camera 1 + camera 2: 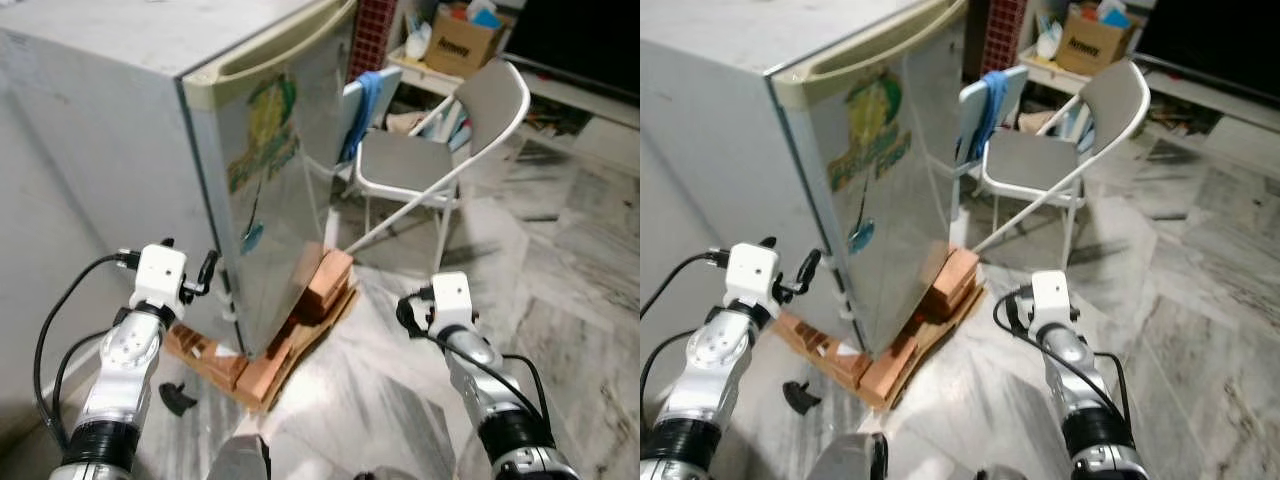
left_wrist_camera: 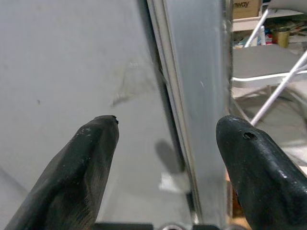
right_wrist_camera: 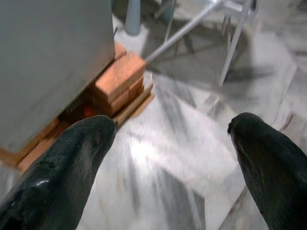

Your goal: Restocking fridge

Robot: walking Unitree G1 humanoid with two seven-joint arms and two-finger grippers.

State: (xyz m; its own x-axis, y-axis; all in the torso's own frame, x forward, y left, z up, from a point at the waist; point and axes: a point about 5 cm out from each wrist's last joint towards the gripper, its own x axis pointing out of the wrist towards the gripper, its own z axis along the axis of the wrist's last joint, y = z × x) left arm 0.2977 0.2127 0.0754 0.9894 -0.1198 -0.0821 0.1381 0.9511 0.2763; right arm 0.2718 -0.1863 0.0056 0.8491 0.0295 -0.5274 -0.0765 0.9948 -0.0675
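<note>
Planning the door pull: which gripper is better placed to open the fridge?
Left. The left gripper is open, straddling the fridge door edge; the right gripper hangs over bare floor.

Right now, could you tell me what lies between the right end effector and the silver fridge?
Mostly bare marble floor, then the stacked orange bricks under the silver fridge, seen past the open right end effector.

The fridge (image 1: 150,120) was cut off at the picture's left and top edges, its door shut over the inside; its sticker (image 1: 262,135) was too blurred to read.
</note>
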